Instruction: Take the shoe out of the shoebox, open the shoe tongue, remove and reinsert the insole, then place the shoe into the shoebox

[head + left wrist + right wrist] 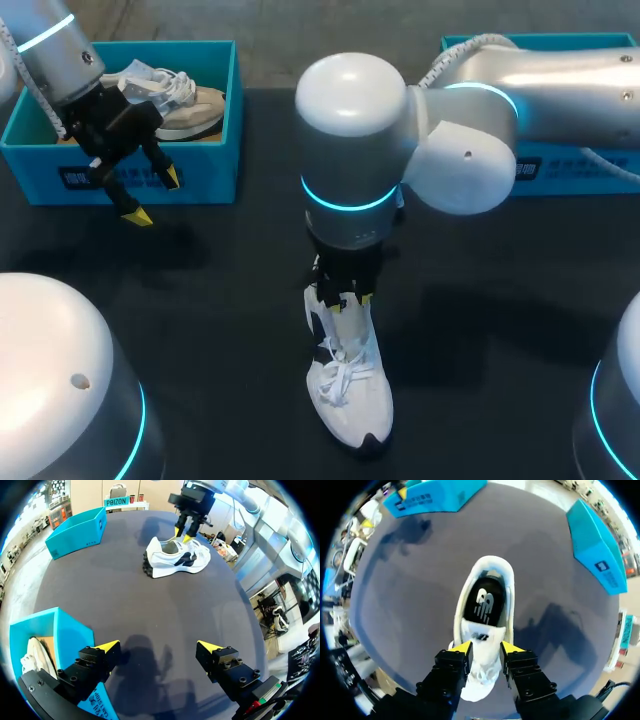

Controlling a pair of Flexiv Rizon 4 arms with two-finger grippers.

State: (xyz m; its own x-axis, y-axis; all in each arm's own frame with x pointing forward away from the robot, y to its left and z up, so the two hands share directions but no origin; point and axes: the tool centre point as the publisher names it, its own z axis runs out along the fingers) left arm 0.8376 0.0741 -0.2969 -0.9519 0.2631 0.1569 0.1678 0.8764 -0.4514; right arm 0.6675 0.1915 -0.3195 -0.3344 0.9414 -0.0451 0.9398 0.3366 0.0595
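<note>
1. The dark bench (230,330) carries two teal boxes along its far edge and a single white shoe out in the open middle.
2. The right arm (540,90) comes in from the right and bends down over the bench's middle. The left arm (55,50) hangs at the far left corner.
3. The left shoebox (140,185) holds a second shoe (190,105). The right shoebox (575,165) is largely covered by the right arm, and its inside cannot be seen.
4. The white shoe (352,395) stands on its sole, out of both boxes and well apart from each. Its long axis runs far to near, with the toe toward the near edge and the heel beneath the right wrist.
5. The right hand (486,647) sits straight above the shoe's lacing, fingers drawn close and pinching the tongue (480,636) from both sides. The left hand (159,647) is spread wide and empty just in front of the left shoebox, well apart from the shoe.
6. The dark insole (484,605) lies seated inside the shoe, just ahead of the right hand, heelward along the shoe's axis.
7. This looks like the tongue-opening step. The right hand is by far the nearer, so the insole would likely be reached by a short move toward the heel, unless the left hand crosses the bench.
</note>
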